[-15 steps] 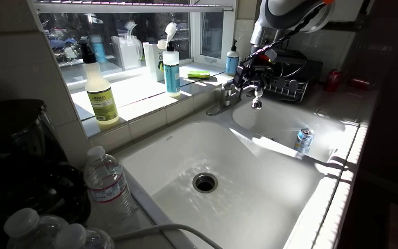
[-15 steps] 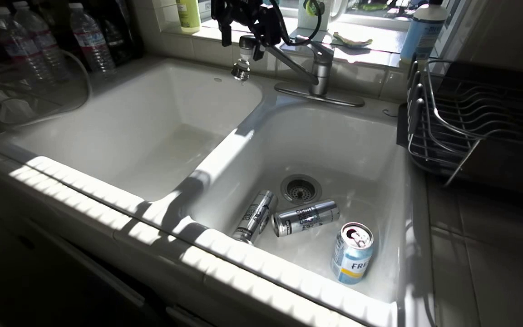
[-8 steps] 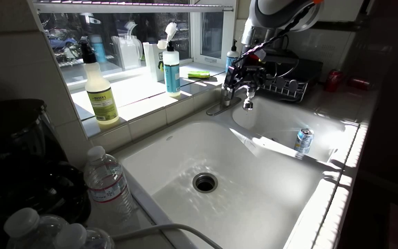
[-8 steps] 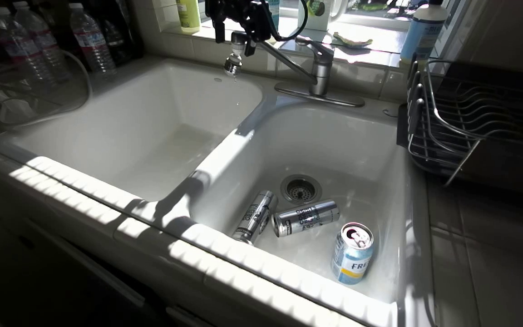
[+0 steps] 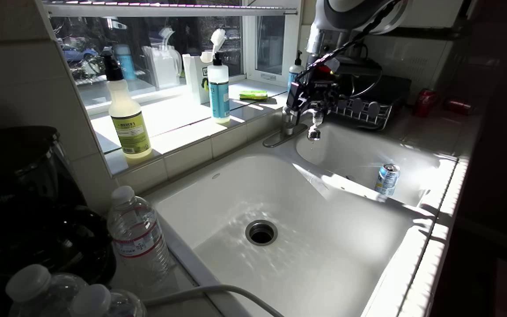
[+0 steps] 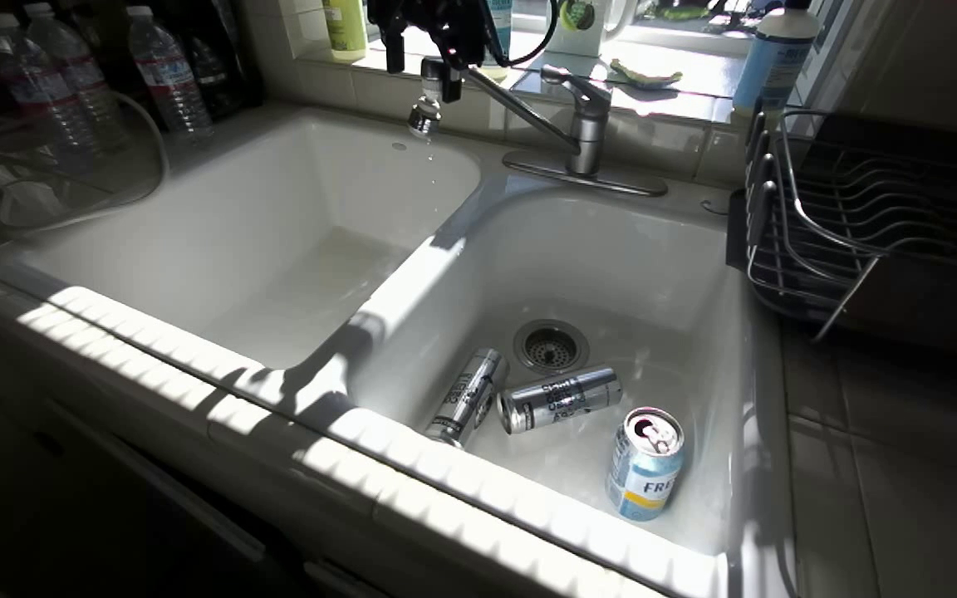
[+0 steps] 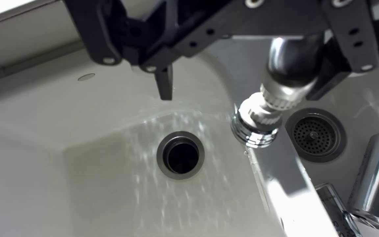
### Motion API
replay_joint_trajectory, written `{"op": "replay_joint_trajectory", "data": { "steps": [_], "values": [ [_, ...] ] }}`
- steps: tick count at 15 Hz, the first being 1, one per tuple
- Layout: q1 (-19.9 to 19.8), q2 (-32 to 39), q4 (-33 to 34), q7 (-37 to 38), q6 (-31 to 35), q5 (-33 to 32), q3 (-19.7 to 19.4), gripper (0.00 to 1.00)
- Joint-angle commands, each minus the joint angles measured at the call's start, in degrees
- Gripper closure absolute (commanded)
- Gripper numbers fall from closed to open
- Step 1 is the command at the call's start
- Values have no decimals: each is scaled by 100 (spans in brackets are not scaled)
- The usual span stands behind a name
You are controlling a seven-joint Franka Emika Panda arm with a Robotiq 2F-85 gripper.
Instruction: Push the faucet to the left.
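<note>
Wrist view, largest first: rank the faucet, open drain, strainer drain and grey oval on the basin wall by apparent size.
1. Faucet, only partly in view
2. Strainer drain
3. Open drain
4. Grey oval, clearly smallest

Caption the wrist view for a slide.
Open pincer astride the chrome faucet, two sink drains and two silver cans below.

All views (wrist steepest) overlook the sink (image 6: 409,278).
</note>
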Motion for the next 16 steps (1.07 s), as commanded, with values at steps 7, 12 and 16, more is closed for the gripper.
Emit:
{"op": "replay_joint_trajectory", "data": {
  "steps": [7, 12, 16],
  "values": [
    [-24, -1460, -1242, -394, 230, -746, -39, 0],
    [-155, -2357, -2071, -697, 951, -739, -124, 0],
    [-158, -3042, -2619, -888, 1204, -684, -147, 0]
  ]
}}
